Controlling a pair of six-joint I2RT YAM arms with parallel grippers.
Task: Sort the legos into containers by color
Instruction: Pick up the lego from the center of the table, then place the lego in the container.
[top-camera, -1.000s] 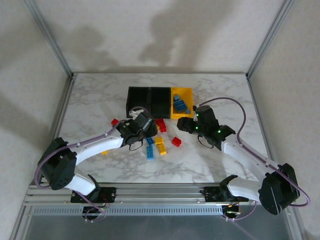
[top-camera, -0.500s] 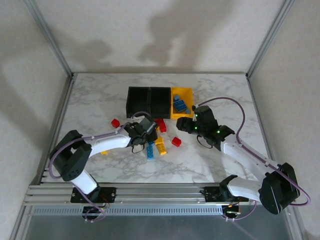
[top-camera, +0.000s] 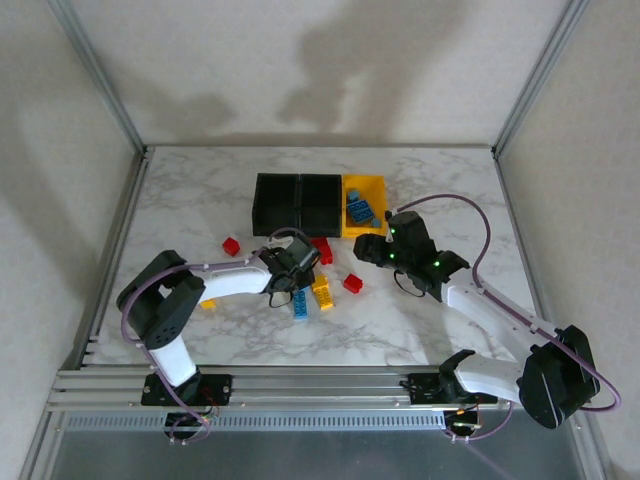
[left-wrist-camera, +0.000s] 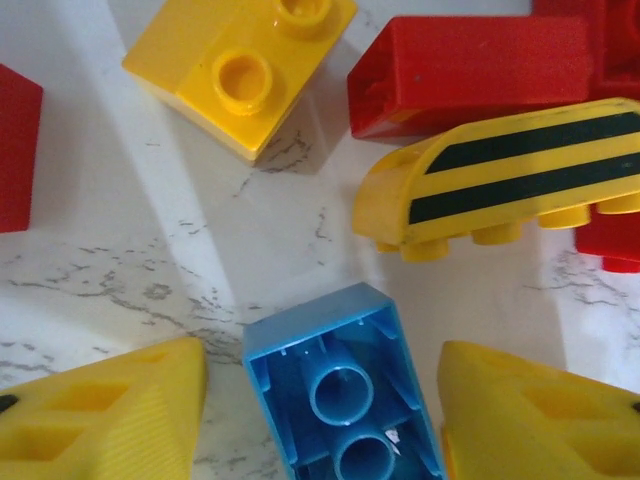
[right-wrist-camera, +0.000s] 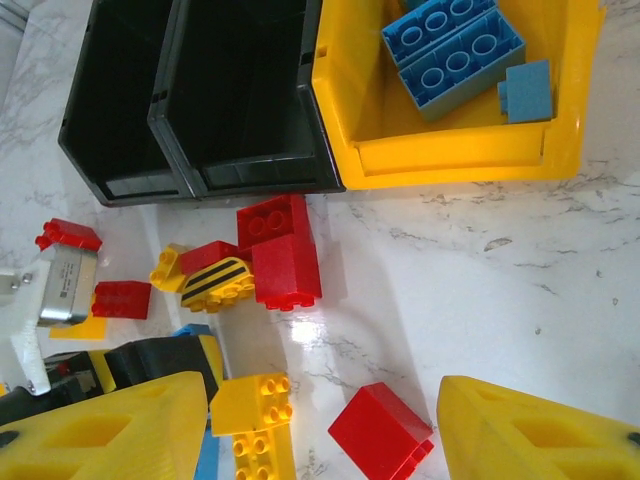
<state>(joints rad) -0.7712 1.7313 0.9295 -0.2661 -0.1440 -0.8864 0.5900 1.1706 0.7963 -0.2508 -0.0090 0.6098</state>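
In the left wrist view a blue lego (left-wrist-camera: 345, 400) lies studs down on the table between my left gripper's (left-wrist-camera: 322, 385) yellow fingers (left-wrist-camera: 100, 420). The jaws are open, with a gap on the left side and a sliver on the right. Beyond it lie a yellow lego (left-wrist-camera: 245, 70), a yellow black-striped curved lego (left-wrist-camera: 510, 180) and a red lego (left-wrist-camera: 465, 70). My right gripper (right-wrist-camera: 322, 400) hovers open above a lone red lego (right-wrist-camera: 380, 430). The containers stand in a row: two black bins (top-camera: 277, 200) (top-camera: 320, 200), and a yellow bin (top-camera: 375, 185) with blue legos (right-wrist-camera: 455, 50) inside.
More loose legos lie around the left gripper (top-camera: 290, 268): a red one (top-camera: 231, 245) to its left, a red stack (top-camera: 321, 250) before the bins, a yellow one (top-camera: 321, 292). Metal frame posts and walls border the marble table (top-camera: 440, 180).
The left gripper has shifted slightly toward the near edge and its jaws have narrowed around the blue lego; its elbow has folded inward. The right arm has barely moved.
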